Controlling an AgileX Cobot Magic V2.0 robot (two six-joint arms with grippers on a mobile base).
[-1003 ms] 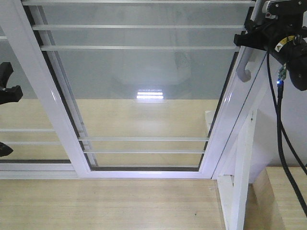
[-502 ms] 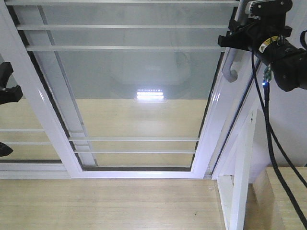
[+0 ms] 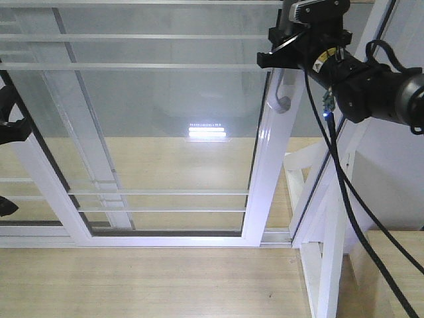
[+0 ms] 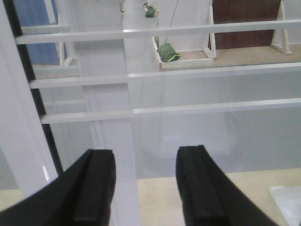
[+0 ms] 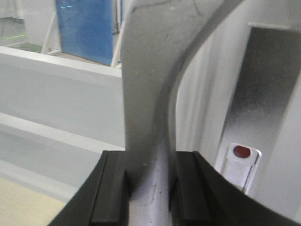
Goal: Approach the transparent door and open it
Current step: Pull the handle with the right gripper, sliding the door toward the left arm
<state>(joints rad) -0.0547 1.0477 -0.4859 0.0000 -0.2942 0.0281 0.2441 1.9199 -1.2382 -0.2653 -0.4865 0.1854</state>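
Clearly the right arm owns this moment: in the front-facing view the right tool (image 3: 279,61) sits at about 1 o'clock, clenched on the curved silvery pull handle (image 3: 283,96) of the transparent door (image 3: 165,132). The right wrist view confirms it, with both black pads (image 5: 110,190) pressed against the two sides of the handle's metal strip. The door fills the middle of the front view, its thin horizontal bars (image 3: 165,66) crossing the glass and its lower rail meeting the wooden floor (image 3: 165,285) towards 6 o'clock. The handle's long axis runs along the door's upright, roughly from 12 to 6 o'clock, and the tool bites across it. The relation we care about is the gap at 3 o'clock of that upright, where the door stands apart from the white door-frame post (image 3: 331,265). From this we judge the door to be partly open, and any further travel should carry the handle towards 9 o'clock, square to its long axis, so that the strip does not twist out of the pads. The left tool (image 4: 146,188) is released, its jaws apart with nothing between them. It faces the barred glass at the 9 o'clock edge, well apart from the handle, so the left arm is plainly the farther one.
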